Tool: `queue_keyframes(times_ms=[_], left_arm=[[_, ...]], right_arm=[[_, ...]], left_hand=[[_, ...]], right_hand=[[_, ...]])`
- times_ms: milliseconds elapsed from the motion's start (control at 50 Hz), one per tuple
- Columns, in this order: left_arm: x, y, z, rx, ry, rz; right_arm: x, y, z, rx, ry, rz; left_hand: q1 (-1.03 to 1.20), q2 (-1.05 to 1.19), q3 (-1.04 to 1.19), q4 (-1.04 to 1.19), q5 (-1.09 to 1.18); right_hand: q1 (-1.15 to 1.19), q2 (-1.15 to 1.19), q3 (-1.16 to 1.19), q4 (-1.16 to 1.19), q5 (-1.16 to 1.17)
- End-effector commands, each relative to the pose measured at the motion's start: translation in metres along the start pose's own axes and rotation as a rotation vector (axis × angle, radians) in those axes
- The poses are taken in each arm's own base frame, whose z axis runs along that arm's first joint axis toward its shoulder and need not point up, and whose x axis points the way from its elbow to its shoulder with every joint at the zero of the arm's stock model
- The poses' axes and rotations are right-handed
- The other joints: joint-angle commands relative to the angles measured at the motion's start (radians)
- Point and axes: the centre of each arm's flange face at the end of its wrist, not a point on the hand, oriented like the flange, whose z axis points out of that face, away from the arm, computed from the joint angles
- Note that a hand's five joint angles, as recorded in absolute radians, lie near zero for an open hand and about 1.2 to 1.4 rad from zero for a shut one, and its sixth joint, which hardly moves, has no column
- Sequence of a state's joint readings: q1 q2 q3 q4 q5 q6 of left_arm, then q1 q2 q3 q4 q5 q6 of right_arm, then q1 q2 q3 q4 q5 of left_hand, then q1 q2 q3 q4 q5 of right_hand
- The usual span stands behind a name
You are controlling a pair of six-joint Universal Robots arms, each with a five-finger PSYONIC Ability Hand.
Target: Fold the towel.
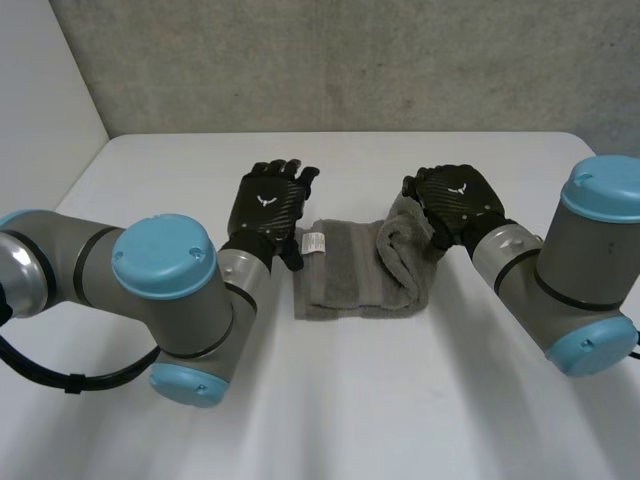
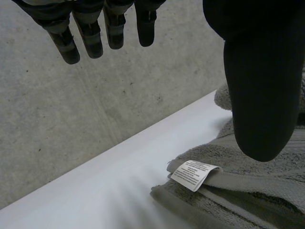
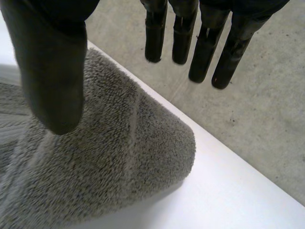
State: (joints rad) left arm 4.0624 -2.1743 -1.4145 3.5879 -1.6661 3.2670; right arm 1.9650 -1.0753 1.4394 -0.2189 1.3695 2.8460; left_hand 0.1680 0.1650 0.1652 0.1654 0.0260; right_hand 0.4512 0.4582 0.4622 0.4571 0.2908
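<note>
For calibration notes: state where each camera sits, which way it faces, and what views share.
Head view: behind and between the arms, looking down at the table; both arms show, left hand beside the towel, right hand over its bunched end.
Left wrist view: on that wrist, looking along the palm past the towel's label to the wall; straight fingers and thumb show.
Right wrist view: on that wrist, looking over the towel's bunched end to the wall; straight fingers and thumb show.
Both wrist views share towel, table and wall.
</note>
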Motion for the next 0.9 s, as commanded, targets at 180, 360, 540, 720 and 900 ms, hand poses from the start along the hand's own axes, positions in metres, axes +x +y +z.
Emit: queue_keyframes(times_ms=[180,360,540,720,900], left_arm=[[-0.010,-0.010,-0.009,0.007,-0.014,-0.002],[-0.013,-0.015,-0.016,0.009,-0.018,-0.002],[-0.022,-0.017,-0.019,0.007,-0.037,-0.002],[-0.038,-0.019,-0.020,0.004,-0.075,-0.002],[-0.061,-0.025,-0.024,0.013,-0.134,-0.002]], right_arm=[[-0.018,0.010,0.027,-0.013,-0.005,0.019],[-0.030,0.003,0.028,-0.001,-0.029,0.017],[-0.041,0.012,0.033,-0.016,-0.049,0.014],[-0.060,0.002,0.030,0.015,-0.096,-0.023],[-0.107,-0.016,0.018,0.097,-0.212,-0.150]], left_hand=[[0.013,0.016,0.016,0.016,-0.019],[0.010,0.013,0.013,0.013,-0.022],[0.010,0.013,0.013,0.013,-0.022],[0.010,0.013,0.013,0.013,-0.022],[0.010,0.013,0.013,0.013,-0.022]], right_hand=[[0.250,0.243,0.239,0.244,0.236],[0.218,0.211,0.207,0.212,0.204],[0.344,0.337,0.333,0.338,0.330],[0.945,0.938,0.934,0.939,0.931],[0.945,0.938,0.934,0.939,0.931]])
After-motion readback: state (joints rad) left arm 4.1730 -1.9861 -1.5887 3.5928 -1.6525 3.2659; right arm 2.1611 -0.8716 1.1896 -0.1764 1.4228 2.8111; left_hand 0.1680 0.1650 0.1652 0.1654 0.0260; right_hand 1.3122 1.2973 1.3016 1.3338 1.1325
